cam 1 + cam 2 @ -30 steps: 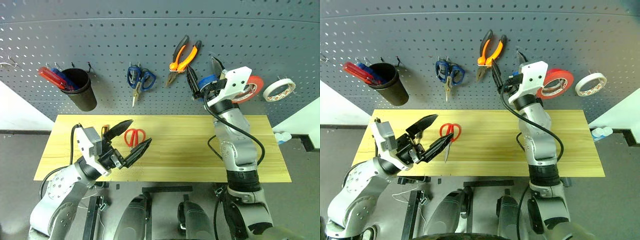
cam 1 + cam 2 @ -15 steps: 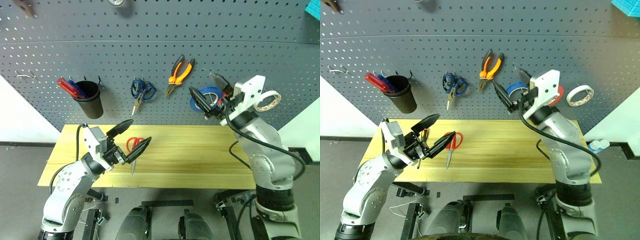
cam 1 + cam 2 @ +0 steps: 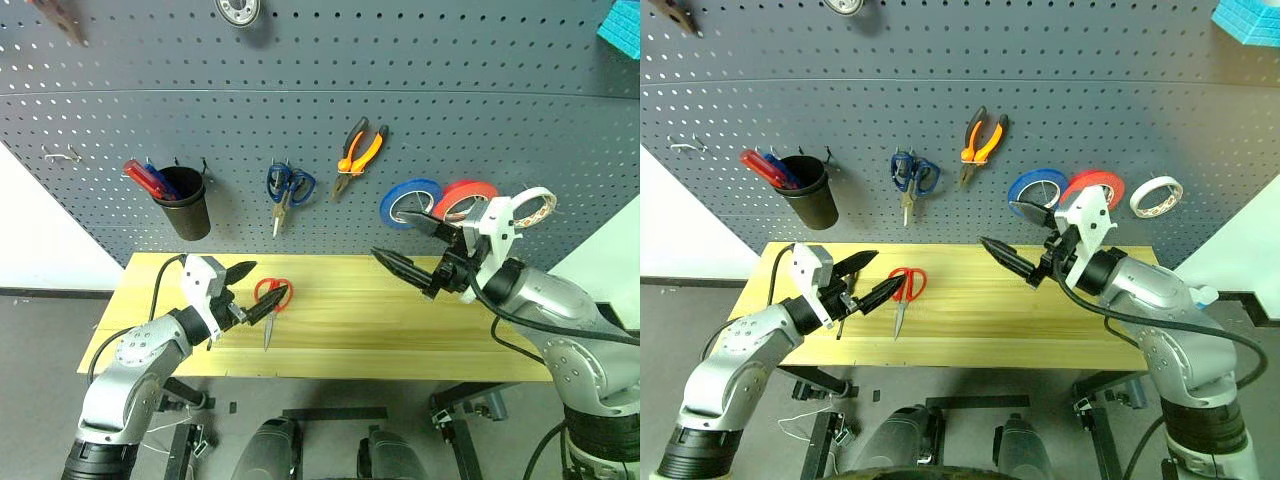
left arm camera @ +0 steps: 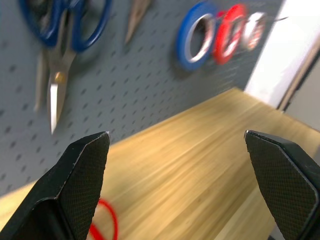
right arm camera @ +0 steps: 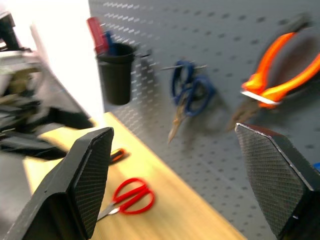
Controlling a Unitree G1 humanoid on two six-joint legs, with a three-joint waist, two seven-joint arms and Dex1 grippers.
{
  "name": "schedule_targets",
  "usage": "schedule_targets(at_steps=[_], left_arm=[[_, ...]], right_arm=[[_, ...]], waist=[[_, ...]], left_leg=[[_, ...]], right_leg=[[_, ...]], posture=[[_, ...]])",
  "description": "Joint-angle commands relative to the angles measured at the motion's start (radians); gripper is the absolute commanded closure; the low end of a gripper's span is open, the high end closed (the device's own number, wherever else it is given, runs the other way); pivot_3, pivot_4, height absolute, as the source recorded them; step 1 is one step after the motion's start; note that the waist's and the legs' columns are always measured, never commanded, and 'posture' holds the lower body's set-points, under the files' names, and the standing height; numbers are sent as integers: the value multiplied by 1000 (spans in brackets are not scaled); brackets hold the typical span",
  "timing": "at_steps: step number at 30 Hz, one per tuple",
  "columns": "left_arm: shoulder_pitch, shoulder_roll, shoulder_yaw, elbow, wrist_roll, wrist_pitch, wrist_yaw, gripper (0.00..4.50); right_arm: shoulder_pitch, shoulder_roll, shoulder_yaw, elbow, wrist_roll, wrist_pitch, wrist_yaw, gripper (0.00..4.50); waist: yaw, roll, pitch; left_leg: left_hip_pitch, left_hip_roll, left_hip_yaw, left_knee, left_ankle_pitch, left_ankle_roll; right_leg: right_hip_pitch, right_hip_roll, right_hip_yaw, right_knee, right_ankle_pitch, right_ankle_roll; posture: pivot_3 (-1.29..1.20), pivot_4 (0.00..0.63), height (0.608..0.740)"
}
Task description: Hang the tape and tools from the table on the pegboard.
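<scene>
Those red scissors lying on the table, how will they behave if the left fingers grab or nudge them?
The red scissors lie flat on the table, so a nudge would probably slide or spin them, not roll them. They look stiff, likely light. Being low and thin, they may slip from the left fingers, and the blades might pivot.

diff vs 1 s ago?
The right gripper has left the blue tape hanging on the pegboard and come back over the table, open and empty. The left gripper, open, dropped toward the red scissors. The scissors stayed on the table.
</scene>
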Motion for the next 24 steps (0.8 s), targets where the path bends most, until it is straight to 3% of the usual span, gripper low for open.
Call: schedule_targets(at_steps=[1,8,13,24], left_arm=[[-68,-18,-67,32,115,63,111,0],[-223,-169,-159,214,307,199,368,0],[-279,-266,-169,301,352,261,441,0],[-193,-376,-128,223,403,491,604,0]], right_arm=[[-1,-22,-27,-49,17,2,-3,405],[15,-19,-28,-80,17,23,-38,405],[15,-11,-24,-106,27,43,-71,405],[58,-16,-30,-141,39,65,-108,405]], waist=[[0,0,-1],[-1,0,-1],[-5,0,-1],[-6,0,-1]], left_leg=[[0,0,0,1,0,0],[-1,0,0,8,-2,3],[-2,0,0,13,-3,5],[-3,0,0,13,-4,6]], right_leg=[[0,0,0,0,0,0],[1,0,0,4,1,2],[1,0,1,5,2,4],[1,-1,2,5,2,4]], posture=[[48,29,740],[21,54,740],[3,68,740],[-4,94,740]])
